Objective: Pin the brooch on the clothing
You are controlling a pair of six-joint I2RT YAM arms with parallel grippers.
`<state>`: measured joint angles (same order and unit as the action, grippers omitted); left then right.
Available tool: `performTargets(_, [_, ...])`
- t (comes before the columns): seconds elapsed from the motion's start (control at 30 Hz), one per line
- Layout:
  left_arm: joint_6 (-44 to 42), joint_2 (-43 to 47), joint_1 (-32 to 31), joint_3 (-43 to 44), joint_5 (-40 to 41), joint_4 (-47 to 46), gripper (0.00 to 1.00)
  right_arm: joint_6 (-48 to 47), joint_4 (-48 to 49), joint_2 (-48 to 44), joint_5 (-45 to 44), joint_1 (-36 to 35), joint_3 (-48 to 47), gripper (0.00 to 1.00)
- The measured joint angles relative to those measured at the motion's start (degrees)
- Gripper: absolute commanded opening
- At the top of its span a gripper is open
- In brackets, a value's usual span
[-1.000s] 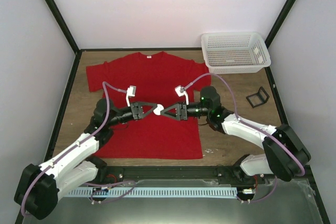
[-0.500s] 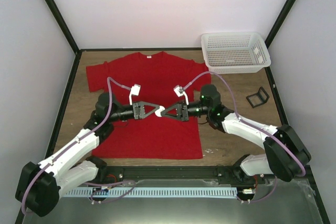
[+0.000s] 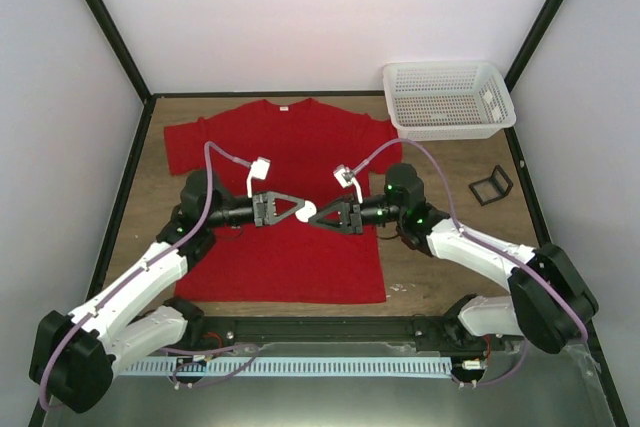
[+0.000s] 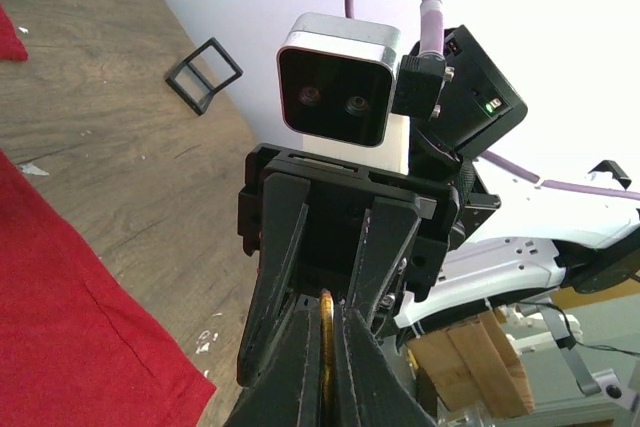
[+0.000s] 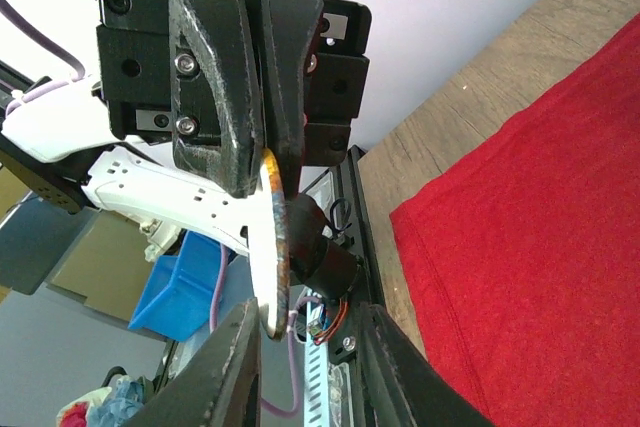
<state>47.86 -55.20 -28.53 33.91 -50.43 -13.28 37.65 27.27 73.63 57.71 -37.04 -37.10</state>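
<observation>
The clothing, a red T-shirt (image 3: 290,147), lies flat on the wooden table. Above its middle my two grippers meet tip to tip. My left gripper (image 3: 302,210) is shut on the brooch (image 3: 307,211), a small pale disc. In the left wrist view the brooch (image 4: 327,347) shows edge-on, pinched by my left gripper (image 4: 327,312). The right gripper's fingers (image 4: 285,247) straddle it. In the right wrist view my right gripper (image 5: 310,312) is open. The brooch (image 5: 277,247) hangs by its left finger, away from the other, above the shirt (image 5: 540,247).
A white mesh basket (image 3: 450,97) stands at the back right corner. A black wire-frame stand (image 3: 490,185) sits on the wood right of the shirt, also visible as the stand (image 4: 205,75) in the left wrist view. The table's front rail lies below.
The left gripper has carried the brooch slightly right, further between the right gripper's fingers. The right arm has shifted only a little, and the shirt has not moved.
</observation>
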Motion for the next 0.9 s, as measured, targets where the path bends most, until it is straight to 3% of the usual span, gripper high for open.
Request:
performTargets(0.47, [-3.9, -0.7, 0.0, 1.5, -1.8, 3.4, 0.0, -2.7, -2.4, -1.5, 1.4, 1.2, 0.0, 0.15])
performTargets(0.7, [-4.3, -1.4, 0.0, 1.6, -2.8, 3.5, 0.0, -2.0, -0.5, -0.6, 3.2, 1.3, 0.0, 0.01])
performTargets(0.9, [-4.6, -1.6, 0.2, 1.7, -3.3, 3.1, 0.0, -0.1, 2.1, 0.3, 4.7, 1.3, 0.0, 0.01])
